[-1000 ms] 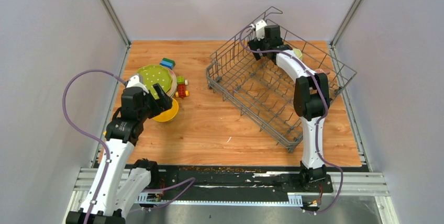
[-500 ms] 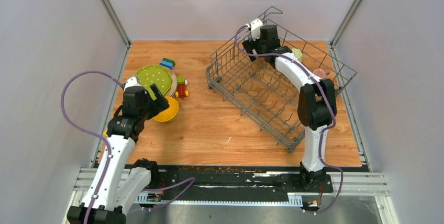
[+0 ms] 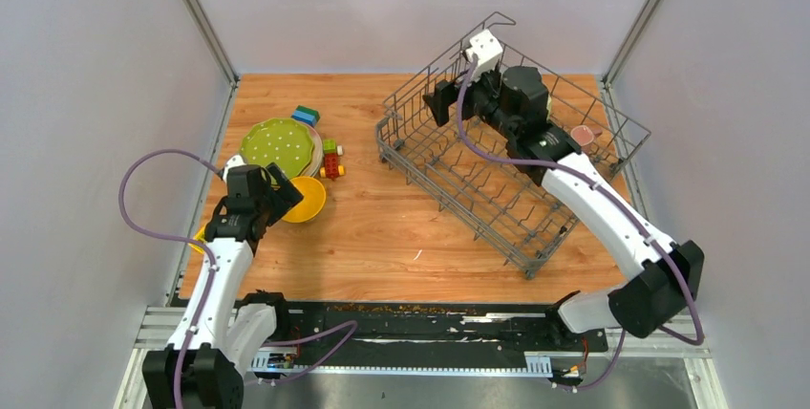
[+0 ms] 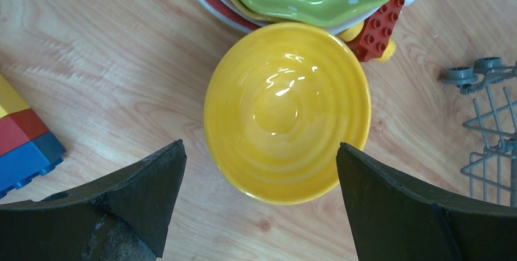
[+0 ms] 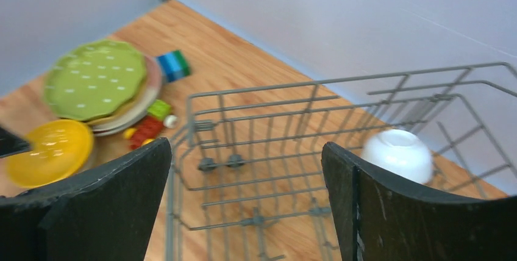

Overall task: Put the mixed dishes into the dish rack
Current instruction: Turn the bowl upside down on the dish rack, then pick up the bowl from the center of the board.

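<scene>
two open, empty hands: left hand [image 4: 259, 154] above the yellow bowl [image 4: 286, 108], right hand [image 5: 247, 151] over the dish rack [image 3: 455, 204].

A white bowl [image 5: 397, 153] lies inside the grey wire dish rack [image 5: 231, 161].

light: bright, even | glare: on yellow bowl [image 4: 283, 87] | blur: right wrist view soft | shadows: faint

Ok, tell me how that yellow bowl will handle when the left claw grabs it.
The glossy yellow ribbed ceramic bowl looks rigid and probably slippery: its glaze throws bright highlights. Its round wall might slide out of the open left claw unless gripped at the rim. Dropped, it would likely chip.
</scene>
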